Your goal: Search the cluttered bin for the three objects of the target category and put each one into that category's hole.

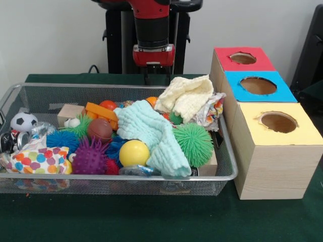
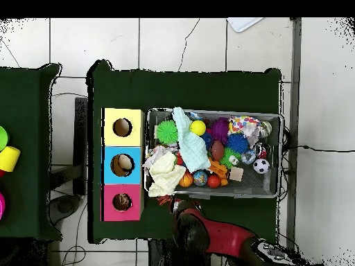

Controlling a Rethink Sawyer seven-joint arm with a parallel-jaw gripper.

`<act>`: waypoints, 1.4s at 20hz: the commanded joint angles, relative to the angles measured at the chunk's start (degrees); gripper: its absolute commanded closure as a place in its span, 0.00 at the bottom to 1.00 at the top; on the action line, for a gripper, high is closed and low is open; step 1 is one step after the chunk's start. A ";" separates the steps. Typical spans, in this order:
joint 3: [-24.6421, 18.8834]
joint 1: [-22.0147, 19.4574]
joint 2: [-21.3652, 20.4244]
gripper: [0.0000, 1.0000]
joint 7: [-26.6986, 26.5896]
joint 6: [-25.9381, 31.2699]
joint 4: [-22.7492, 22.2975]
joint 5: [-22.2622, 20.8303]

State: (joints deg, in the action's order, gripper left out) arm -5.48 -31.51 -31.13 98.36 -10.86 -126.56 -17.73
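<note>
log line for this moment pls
tool: behind bin, state unclear | bin: cluttered, balls and cloths | holes: red, blue, yellow

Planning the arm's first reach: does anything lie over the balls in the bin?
Yes. A mint cloth drapes across the bin's middle and a cream cloth covers its box-side corner, hiding toys beneath. The yellow ball lies uncovered.
</note>
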 commanded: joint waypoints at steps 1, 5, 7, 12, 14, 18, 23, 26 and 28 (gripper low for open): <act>-5.34 -0.98 3.22 0.00 10.08 -1.07 4.68 1.02; -5.33 -0.70 4.75 0.00 10.98 -1.75 4.92 1.93; -5.96 -1.05 5.61 0.00 11.36 -1.94 5.02 2.16; -7.77 -1.87 8.09 0.00 12.20 -2.29 5.04 2.54; -8.96 -2.46 8.31 0.00 12.51 -2.08 4.55 2.68; -11.25 -3.77 8.00 0.00 12.82 -1.47 3.36 2.84; -12.89 -5.15 7.32 0.00 12.95 -0.73 2.49 3.20; -14.09 -6.24 7.71 0.00 13.04 -0.82 2.23 3.06; -14.63 -6.76 7.97 0.00 13.12 -1.13 2.13 2.95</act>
State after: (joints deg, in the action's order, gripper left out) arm -12.73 -36.28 -24.98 98.36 -10.87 -126.54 -17.72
